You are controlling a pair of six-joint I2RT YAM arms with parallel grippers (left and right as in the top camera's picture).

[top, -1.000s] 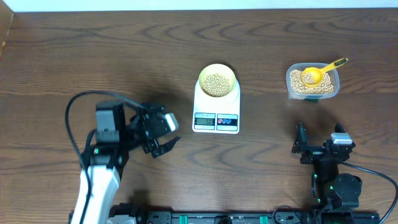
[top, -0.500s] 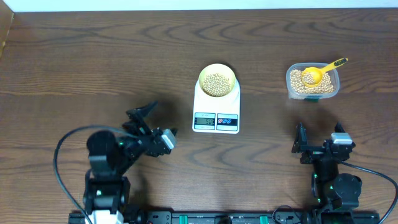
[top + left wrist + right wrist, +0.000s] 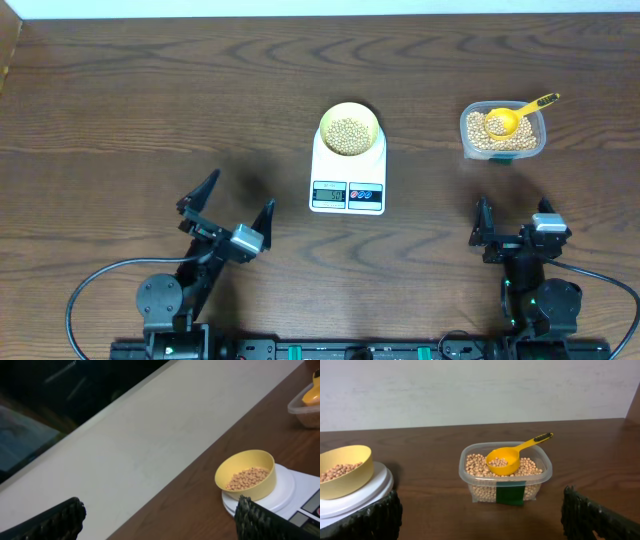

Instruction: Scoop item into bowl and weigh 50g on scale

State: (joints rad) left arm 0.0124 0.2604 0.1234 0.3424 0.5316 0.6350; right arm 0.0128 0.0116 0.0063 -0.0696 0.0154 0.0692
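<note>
two tools frame the job, and neither has anything in it: the left tool (image 3: 243, 190) and the right tool (image 3: 512, 220) both stand with jaws spread wide, low at the near side of the dark wood-grain tabletop (image 3: 150, 90), well apart from the weighing spot. by the look of it the scooping is done and what remains is the reading, so the good way through this step is to leave the flat white rectangular digital scale (image 3: 322, 168) untouched, with nothing brushing its platform, and let the grey display settle; its digits are large enough to read from overhead. should it fall short, the right tool is the handier one for the bright yellow long-handled scoop (image 3: 503, 122), taking it by the handle that juts over the rim of the clear rounded plastic tub (image 3: 466, 140) and adding only a few grains at a time. the small round pale-yellow bowl (image 3: 325, 122) sits centred on the round platform at the far end of the scale, and the tiny round tan beans (image 3: 349, 136) lie in a shallow, even heap covering its bottom, below the rim; none shows spilled on the wood around it.
</note>
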